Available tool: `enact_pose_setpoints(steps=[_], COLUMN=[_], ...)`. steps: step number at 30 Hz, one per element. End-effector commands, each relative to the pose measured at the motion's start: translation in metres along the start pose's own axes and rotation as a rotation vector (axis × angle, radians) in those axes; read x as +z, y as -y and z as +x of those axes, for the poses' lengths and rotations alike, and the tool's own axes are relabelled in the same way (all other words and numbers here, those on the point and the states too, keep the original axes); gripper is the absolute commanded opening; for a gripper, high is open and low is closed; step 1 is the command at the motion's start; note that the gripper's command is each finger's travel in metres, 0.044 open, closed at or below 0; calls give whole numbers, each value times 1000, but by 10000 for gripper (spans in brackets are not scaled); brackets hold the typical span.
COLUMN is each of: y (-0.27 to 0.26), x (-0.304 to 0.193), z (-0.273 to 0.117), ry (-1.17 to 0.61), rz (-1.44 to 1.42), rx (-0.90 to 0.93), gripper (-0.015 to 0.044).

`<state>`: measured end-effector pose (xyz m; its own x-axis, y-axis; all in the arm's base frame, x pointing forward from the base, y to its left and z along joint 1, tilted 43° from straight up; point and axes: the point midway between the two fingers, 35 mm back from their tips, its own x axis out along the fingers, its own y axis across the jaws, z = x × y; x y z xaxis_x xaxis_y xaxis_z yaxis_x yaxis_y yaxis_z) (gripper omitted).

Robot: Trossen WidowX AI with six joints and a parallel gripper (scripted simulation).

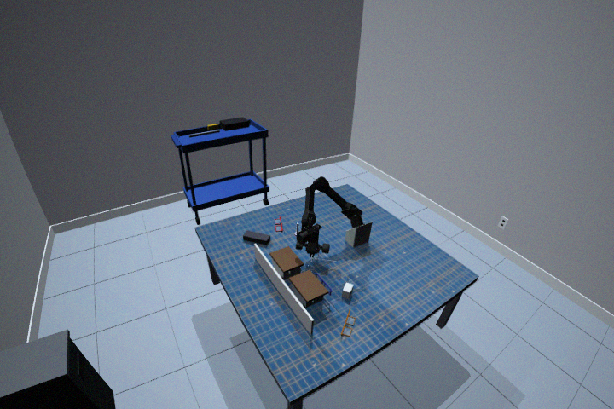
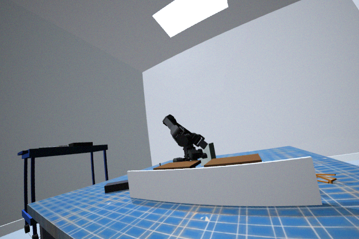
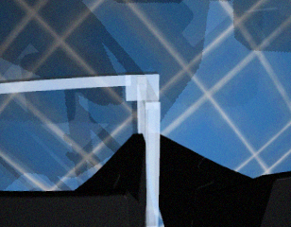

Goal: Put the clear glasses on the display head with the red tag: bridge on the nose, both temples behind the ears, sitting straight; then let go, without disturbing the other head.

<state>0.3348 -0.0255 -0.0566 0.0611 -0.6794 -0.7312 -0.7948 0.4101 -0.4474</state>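
The clear glasses [image 1: 330, 261] [image 3: 65, 84] are low over or on the blue table; contact is unclear. In the wrist view their front bar runs left from a corner and one temple runs down between my fingertips. My gripper [image 1: 312, 255] [image 3: 145, 143] points down, with its black fingers closed together on that temple close to the corner. Two display heads with flat brown tops stand side by side, a far one [image 1: 286, 258] [image 2: 177, 165] near my gripper and a nearer one [image 1: 309, 285] [image 2: 233, 160]. I cannot make out a red tag; their faces are mostly hidden.
A long white wall [image 1: 283, 287] [image 2: 222, 185] runs behind the heads. Blue glasses [image 1: 322, 280] are by the nearer head. Also on the table: a white block [image 1: 347, 290], orange glasses [image 1: 344, 324], red glasses [image 1: 281, 225], a black case [image 1: 257, 237] and an upright panel [image 1: 361, 234].
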Motion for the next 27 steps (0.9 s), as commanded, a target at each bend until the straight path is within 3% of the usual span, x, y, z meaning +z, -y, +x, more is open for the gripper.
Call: enact_pose_setpoints(steps=[1,6,18,27], y=[0,1,-1,3], x=[0,2,5,2], z=[0,-16,-99,-103], ry=[0,3,0,1], rz=[0,0,0,-47], rx=[1,3,5,7], gripper=[0,0,0,0])
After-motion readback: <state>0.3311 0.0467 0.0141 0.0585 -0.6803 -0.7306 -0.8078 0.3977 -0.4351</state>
